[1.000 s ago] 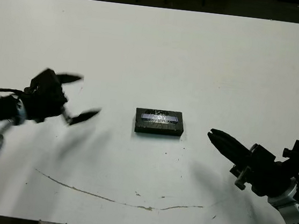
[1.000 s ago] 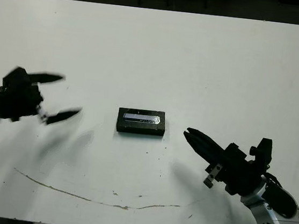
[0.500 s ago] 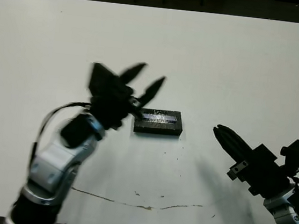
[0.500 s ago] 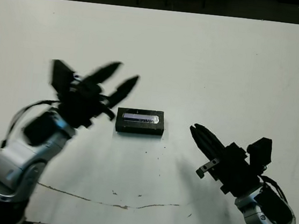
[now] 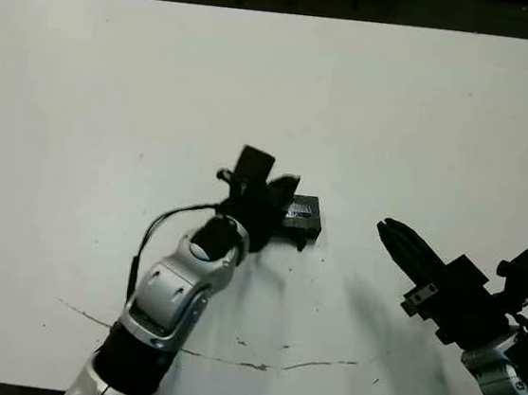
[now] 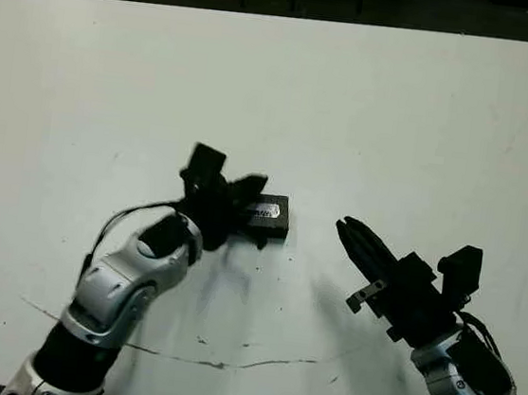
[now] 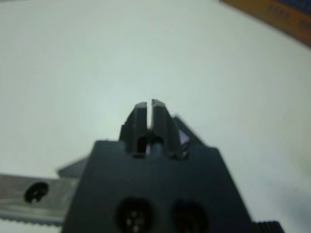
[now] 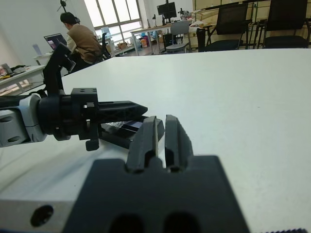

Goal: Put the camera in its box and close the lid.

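The lid (image 5: pixel 305 212), a black slab with a silvery strip, lies on top of the box, whose black side wall (image 5: pixel 306 230) shows beneath it at the middle of the table. The camera is hidden. My left gripper (image 5: pixel 288 187) is shut, and its fingers (image 7: pixel 146 114) lie low over the lid's left end. I cannot tell whether they touch it. In the right wrist view the left gripper (image 8: pixel 142 108) points across the lid (image 8: pixel 129 127). My right gripper (image 5: pixel 384 231) is shut and empty. It hovers to the right of the box, apart from it.
A thin brown line (image 5: pixel 227 355) crosses the table near its front edge. Beyond the table, the right wrist view shows a seated person (image 8: pixel 80 39), desks and chairs. An orange edge (image 7: pixel 272 17) shows far off in the left wrist view.
My left arm has swung in from the table's left side to the lid, and its fingers have gone from open to shut. The right gripper has barely moved.
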Controlling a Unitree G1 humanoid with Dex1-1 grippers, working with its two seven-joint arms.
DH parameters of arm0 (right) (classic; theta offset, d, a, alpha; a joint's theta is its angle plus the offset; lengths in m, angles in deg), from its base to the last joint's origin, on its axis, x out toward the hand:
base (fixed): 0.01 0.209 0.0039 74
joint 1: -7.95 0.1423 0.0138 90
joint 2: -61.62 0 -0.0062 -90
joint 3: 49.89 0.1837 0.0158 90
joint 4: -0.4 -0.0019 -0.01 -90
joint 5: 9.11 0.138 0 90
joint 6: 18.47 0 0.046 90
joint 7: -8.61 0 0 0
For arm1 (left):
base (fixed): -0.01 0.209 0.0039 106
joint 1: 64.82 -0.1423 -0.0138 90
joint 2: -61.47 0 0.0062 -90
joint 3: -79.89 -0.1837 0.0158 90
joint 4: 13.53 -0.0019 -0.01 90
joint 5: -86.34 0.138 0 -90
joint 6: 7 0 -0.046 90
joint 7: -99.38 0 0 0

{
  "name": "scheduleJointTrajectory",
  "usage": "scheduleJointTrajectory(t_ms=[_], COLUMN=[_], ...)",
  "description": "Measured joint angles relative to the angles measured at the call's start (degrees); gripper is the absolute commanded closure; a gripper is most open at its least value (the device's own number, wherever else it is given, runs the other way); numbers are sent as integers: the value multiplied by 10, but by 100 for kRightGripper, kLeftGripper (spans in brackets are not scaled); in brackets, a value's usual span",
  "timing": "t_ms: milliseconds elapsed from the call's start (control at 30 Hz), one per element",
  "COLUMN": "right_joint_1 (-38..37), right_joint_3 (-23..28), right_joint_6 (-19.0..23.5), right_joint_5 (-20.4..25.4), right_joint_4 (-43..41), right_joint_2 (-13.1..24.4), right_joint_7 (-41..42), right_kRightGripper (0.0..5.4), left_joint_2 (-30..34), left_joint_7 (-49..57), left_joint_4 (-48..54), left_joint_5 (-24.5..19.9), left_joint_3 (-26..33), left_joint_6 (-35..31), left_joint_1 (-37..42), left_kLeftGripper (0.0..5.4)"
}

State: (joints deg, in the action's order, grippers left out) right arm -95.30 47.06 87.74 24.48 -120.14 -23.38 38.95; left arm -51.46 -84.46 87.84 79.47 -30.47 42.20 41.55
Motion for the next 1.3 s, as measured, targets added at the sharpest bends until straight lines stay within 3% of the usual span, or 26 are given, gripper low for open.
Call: scheduleJointTrajectory(t_ms=[467,833,933,1033,1167,1233,1300], right_joint_1=[0,1,3,14,60,80,94], right_joint_3=[1,2,2,1,-9,-12,-16], right_joint_6=[13,16,16,6,-75,-109,-114], right_joint_5=[8,9,8,5,-38,-63,-75], right_joint_4=[-8,-9,-17,-15,74,127,138], right_joint_2=[3,8,8,4,-9,-16,-30], right_joint_7=[-5,-5,-13,-14,18,24,8], right_kRightGripper=[540,540,540,540,540,540,540], left_joint_2=[13,12,36,74,112,128,138], left_joint_7=[-9,-22,-29,-39,-41,-40,-41], left_joint_4=[25,44,64,68,68,67,59], left_joint_5=[28,8,13,36,72,75,68], left_joint_3=[-35,3,19,37,75,109,141], left_joint_6=[10,46,116,242,445,505,545], left_joint_1=[-53,-92,-130,-160,-165,-173,-184], left_kLeftGripper=[539,539,539,539,539,539,539])
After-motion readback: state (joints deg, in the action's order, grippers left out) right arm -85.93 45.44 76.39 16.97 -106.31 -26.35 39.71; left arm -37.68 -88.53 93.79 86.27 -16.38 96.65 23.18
